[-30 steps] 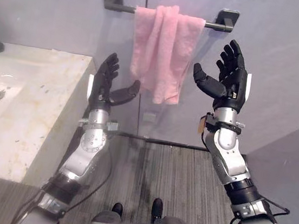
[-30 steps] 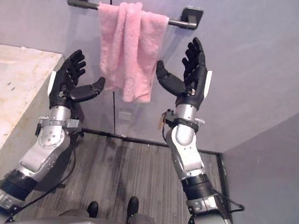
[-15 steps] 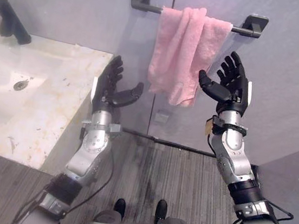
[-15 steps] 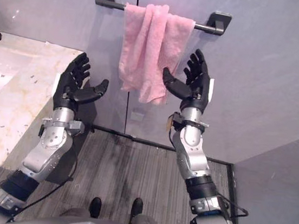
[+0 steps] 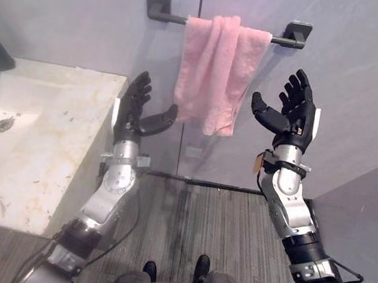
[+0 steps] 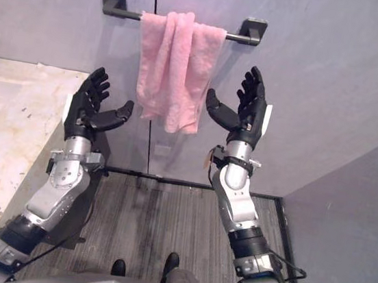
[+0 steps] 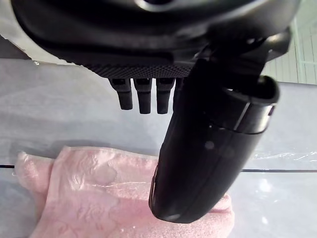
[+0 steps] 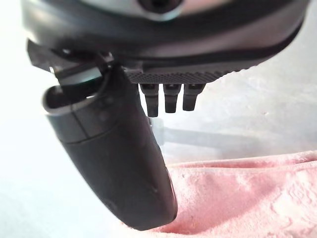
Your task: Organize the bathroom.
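Left hand (image 5: 134, 110) and right hand (image 5: 294, 116): fingers spread, empty, flanking my crumpled pink terry towel (image 5: 215, 72) at 12 o'clock on black wall bar (image 5: 170, 18).

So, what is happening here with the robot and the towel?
The robot holds both hands up in front of a pink towel that hangs bunched over a dark wall bar. The left hand is open at the towel's lower left edge and the right hand is open to its right, palms facing inward. Neither hand grips the towel. A stained sink counter stands to the left.
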Robot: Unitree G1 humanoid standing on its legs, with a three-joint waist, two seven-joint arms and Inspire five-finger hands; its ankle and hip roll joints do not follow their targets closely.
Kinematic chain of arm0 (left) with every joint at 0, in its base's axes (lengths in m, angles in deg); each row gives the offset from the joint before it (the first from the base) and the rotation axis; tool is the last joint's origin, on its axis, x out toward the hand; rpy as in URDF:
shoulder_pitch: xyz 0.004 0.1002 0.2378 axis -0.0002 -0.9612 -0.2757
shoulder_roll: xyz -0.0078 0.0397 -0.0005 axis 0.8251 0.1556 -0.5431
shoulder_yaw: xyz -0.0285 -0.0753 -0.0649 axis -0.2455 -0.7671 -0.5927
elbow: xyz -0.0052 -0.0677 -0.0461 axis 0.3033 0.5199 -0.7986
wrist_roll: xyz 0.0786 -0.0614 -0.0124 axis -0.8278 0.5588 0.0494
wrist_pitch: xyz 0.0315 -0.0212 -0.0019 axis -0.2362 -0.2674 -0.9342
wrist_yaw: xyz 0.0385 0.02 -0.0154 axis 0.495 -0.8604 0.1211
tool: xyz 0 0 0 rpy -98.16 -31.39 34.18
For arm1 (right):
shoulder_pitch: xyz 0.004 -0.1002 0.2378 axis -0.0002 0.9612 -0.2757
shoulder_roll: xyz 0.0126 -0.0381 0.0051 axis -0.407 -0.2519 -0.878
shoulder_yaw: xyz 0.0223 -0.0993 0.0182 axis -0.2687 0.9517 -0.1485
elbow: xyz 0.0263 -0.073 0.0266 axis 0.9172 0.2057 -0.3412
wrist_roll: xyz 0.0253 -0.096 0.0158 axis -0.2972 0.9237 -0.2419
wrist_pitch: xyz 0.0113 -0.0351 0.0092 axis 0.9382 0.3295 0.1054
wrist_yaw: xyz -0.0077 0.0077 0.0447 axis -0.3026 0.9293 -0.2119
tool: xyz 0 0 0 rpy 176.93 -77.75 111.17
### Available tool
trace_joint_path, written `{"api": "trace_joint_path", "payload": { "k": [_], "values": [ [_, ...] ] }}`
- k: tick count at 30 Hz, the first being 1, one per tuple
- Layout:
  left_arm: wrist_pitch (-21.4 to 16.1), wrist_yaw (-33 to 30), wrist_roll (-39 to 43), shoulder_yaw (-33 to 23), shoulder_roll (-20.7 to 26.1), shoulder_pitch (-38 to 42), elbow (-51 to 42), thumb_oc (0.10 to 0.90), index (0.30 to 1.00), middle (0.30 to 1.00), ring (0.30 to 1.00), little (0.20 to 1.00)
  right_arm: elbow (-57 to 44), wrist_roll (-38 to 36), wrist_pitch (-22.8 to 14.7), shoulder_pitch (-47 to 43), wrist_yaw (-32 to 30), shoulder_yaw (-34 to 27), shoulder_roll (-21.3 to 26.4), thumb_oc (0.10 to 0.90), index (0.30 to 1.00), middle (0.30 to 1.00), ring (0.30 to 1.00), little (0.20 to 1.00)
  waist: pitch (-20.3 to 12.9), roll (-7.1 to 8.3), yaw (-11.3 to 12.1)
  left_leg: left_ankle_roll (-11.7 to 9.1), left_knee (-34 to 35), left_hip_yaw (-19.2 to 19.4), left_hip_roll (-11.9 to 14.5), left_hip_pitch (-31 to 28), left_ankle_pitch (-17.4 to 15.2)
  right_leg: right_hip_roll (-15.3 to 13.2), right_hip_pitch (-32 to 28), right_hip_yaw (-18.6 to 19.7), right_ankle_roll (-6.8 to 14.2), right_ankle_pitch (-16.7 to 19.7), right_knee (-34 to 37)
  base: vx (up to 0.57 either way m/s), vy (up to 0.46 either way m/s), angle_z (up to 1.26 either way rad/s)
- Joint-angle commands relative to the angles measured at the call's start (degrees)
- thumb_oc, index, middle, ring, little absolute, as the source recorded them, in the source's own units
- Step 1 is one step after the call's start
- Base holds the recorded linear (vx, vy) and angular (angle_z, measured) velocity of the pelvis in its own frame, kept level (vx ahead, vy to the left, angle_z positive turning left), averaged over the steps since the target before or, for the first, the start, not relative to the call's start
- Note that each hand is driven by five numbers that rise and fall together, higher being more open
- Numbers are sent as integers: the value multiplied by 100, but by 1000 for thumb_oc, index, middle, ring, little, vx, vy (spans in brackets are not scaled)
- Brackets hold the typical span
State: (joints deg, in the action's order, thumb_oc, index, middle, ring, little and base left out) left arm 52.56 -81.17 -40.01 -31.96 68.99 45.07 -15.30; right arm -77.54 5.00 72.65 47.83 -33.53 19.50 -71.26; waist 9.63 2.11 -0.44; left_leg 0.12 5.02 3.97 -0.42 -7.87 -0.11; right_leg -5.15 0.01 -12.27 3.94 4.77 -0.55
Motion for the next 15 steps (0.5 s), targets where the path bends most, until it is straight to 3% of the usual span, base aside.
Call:
{"api": "trace_joint_path", "payload": {
  "k": [1,3,6,9,11,13,14,15],
  "values": [
    [-521,64,-277,-83,21,278,-389,800,900,900,900,900,-685,-408,-466,-371,488,-193,94,800,900,900,900,900,-422,47,-99,217,-2,329,-122,-211,-257,148,402,79,200,451,160,201,-145,2],
    [-482,52,-202,-55,-13,252,-404,800,900,900,900,900,-647,-439,-354,-407,615,-217,98,800,900,900,900,900,-491,74,-92,161,-40,310,-93,-255,-245,216,238,87,98,403,290,170,-129,12],
    [-581,-9,-229,-19,-53,146,-484,800,900,900,900,900,-704,-512,-221,-435,875,-194,223,800,900,900,900,900,-507,162,-41,-118,-1116,353,55,76,14,277,-59,112,-107,301,448,98,-116,11],
    [-585,-49,-265,31,-51,120,-505,800,900,900,900,900,-667,-424,-277,-454,831,-141,296,800,900,900,900,900,-421,253,98,-193,-1962,119,22,606,152,269,-273,204,-208,232,506,60,-71,11],
    [-647,-46,-182,31,-61,95,-421,800,900,900,900,900,-572,-473,-288,-544,789,-106,285,800,900,900,900,900,-403,282,201,-155,-1851,-12,-46,747,53,281,-387,294,-194,181,555,114,10,-4],
    [-834,52,-129,-3,-27,-41,-377,800,900,900,900,900,-506,-478,-179,-705,735,-107,321,800,900,900,900,900,-432,261,315,-98,-1042,-65,-13,679,-11,288,-424,340,-153,93,555,211,93,-8],
    [-852,110,-103,0,-16,-84,-442,800,900,900,900,900,-520,-447,-189,-694,675,-118,362,800,900,900,900,900,-445,197,366,-144,-388,-92,78,679,268,317,-453,280,-139,43,555,212,119,1],
    [-853,130,-82,7,-13,-94,-459,800,900,900,900,900,-521,-424,-198,-684,667,-126,367,800,900,900,900,900,-440,173,390,-182,-193,-110,102,731,413,340,-484,281,-143,10,555,191,117,10]
  ]
}}
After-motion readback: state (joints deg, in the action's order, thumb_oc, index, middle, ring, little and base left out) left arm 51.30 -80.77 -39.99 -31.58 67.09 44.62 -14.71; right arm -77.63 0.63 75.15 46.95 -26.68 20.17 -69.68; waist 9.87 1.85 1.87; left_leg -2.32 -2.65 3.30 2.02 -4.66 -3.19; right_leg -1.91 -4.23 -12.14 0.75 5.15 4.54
